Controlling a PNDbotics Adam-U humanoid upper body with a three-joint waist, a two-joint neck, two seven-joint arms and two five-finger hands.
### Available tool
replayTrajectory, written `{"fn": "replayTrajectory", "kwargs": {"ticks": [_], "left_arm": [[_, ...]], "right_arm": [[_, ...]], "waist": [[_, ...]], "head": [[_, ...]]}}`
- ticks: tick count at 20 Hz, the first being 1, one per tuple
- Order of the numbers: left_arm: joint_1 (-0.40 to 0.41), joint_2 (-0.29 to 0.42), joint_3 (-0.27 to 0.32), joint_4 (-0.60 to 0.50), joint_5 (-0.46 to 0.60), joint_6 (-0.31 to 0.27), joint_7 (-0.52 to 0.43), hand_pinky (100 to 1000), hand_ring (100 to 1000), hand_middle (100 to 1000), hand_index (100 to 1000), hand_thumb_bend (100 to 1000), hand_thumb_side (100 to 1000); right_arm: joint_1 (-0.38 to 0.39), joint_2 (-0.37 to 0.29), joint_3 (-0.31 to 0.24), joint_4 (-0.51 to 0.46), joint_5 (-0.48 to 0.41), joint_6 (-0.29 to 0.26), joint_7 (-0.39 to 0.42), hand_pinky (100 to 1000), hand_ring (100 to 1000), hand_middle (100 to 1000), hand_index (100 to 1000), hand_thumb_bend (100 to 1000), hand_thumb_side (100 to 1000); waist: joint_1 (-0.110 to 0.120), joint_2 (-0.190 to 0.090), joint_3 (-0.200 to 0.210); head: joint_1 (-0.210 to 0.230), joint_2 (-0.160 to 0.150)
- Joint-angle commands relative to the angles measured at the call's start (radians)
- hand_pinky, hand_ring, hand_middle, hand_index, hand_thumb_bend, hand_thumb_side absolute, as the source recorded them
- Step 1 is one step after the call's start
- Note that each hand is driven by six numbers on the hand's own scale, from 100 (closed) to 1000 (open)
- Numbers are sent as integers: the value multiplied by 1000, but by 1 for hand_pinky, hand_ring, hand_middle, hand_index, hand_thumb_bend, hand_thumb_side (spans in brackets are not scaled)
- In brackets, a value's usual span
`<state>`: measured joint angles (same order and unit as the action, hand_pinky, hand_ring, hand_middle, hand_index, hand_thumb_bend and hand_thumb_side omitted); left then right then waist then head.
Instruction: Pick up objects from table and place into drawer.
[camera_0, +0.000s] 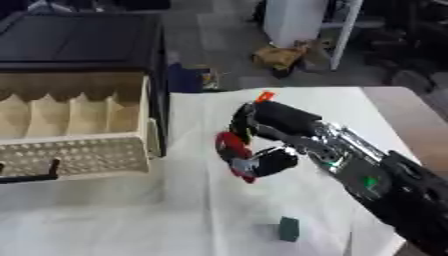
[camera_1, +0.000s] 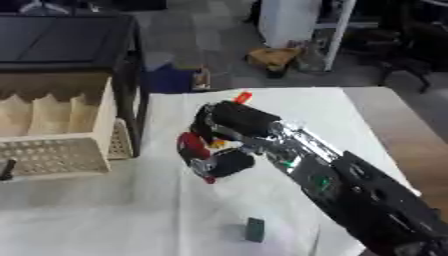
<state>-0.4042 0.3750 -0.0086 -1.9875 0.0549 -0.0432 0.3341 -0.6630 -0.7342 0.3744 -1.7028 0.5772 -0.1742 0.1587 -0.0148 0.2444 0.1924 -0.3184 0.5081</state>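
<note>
I see no brand, label or readable writing anywhere.

At far left the drawer (camera_0: 79, 145) stands pulled out from a dark cabinet (camera_0: 83, 40). It is cream-coloured, with a perforated front wall and scalloped dividers inside, and a black handle (camera_0: 31, 176) sits at its front. Its left end is cut off by the edge of the view, and I cannot tell whether anything lies in it.

To the right of the drawer, a table (camera_0: 105, 220) covered in white cloth fills the lower part of the view.

Near the middle, my right hand (camera_0: 262, 145) comes in from the lower right corner on a black and silver arm, reaching up and to the left over the cloth. Its fingers and thumb are curled round a red object (camera_0: 231, 146), which is held above the table, just right of the drawer's front corner. The fingers cover much of the object, so I cannot make out its shape.

An orange bit (camera_0: 264, 96) shows just behind the hand; I cannot tell what it is.

A small dark green block (camera_0: 289, 229) stands on the cloth near the bottom edge, well apart from the hand.

My left hand is out of sight.
</note>
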Motion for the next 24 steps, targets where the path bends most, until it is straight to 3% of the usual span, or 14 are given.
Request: {"fn": "replayTrajectory", "kwargs": {"ticks": [1,3,18,19,20,24], "left_arm": [[-7,9,12,-12,4,-2,4,517,473,574,814,100,1000],[-6,9,13,-12,4,-1,4,516,473,574,814,100,1000],[-3,3,15,-12,9,3,9,516,474,574,813,100,1000],[-4,2,16,-12,10,4,10,516,474,574,813,100,1000],[-4,1,16,-12,11,4,11,516,474,574,813,100,1000],[-6,-2,18,-12,14,4,16,517,475,574,812,100,1000]], "right_arm": [[-34,-19,-24,-33,18,15,-41,419,494,396,452,100,658],[-50,-13,-25,-36,20,22,-54,417,493,428,446,100,654],[-195,63,-36,-17,58,58,-199,412,498,391,434,100,627],[-207,70,-36,-11,64,58,-215,413,500,389,433,100,668],[-220,78,-36,-4,72,59,-231,413,501,388,432,100,623],[-269,109,-37,33,98,62,-287,414,505,381,429,100,611]], "waist": [[3,-20,1],[2,-21,1],[-2,-26,14],[-3,-27,16],[-3,-26,19],[-6,-27,31]], "head": [[-4,-11],[-5,-13],[-16,-24],[-17,-25],[-19,-27],[-27,-31]]}}
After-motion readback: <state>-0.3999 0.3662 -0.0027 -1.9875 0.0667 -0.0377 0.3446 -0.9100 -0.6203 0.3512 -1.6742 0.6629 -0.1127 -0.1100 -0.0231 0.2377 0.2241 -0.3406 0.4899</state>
